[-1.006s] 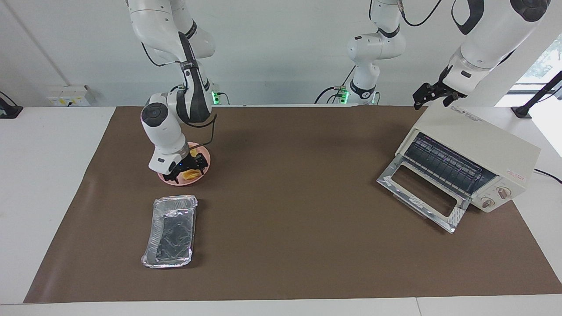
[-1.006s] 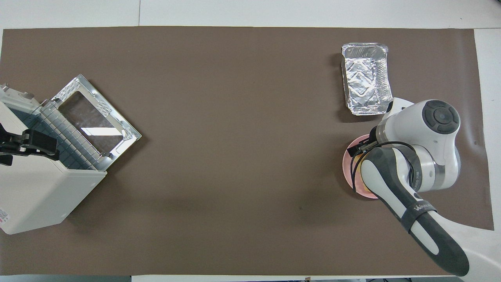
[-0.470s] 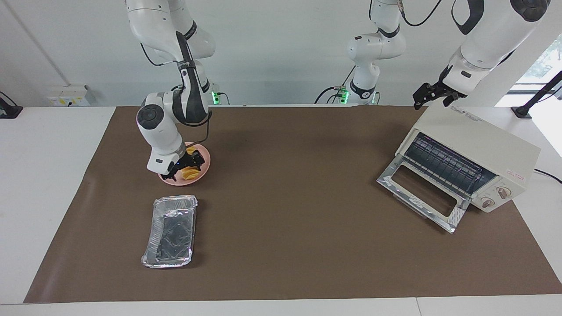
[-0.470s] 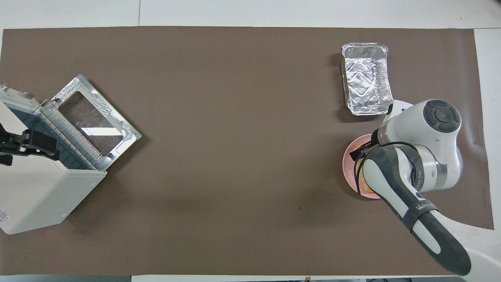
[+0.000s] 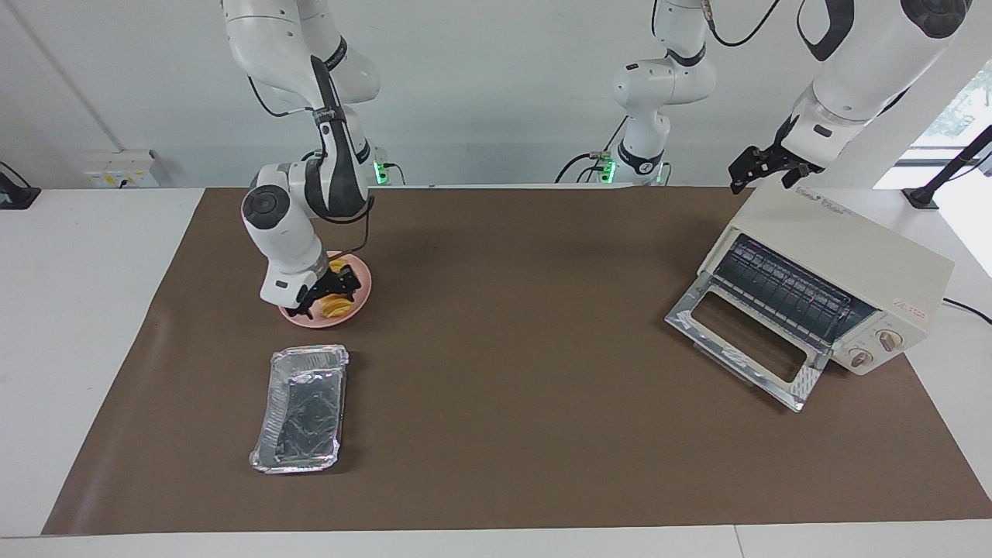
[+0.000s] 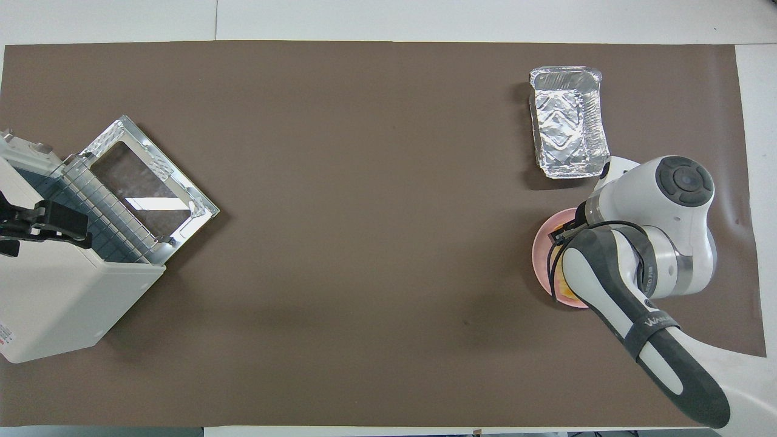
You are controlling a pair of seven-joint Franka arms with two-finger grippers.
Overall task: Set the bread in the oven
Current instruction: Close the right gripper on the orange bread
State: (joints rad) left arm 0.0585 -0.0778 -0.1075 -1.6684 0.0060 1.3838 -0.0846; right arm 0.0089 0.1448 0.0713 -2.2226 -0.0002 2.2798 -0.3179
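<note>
The right end effector (image 5: 332,296) is down on the plate (image 5: 361,294), its fingers closing on the bread (image 5: 335,304), a ridged yellow-orange loaf lying directly under it. Carrying it to the oven (image 5: 837,271), whose door already hangs open, is all still ahead. The left end effector (image 5: 763,167) waits over the oven's top; its fingers are open.

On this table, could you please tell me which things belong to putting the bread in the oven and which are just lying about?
Belong to the job:
- bread, on the pink plate
- oven, door down
- right tool, at the bread
- left tool, waiting over the oven

Lying about:
- foil tray
</note>
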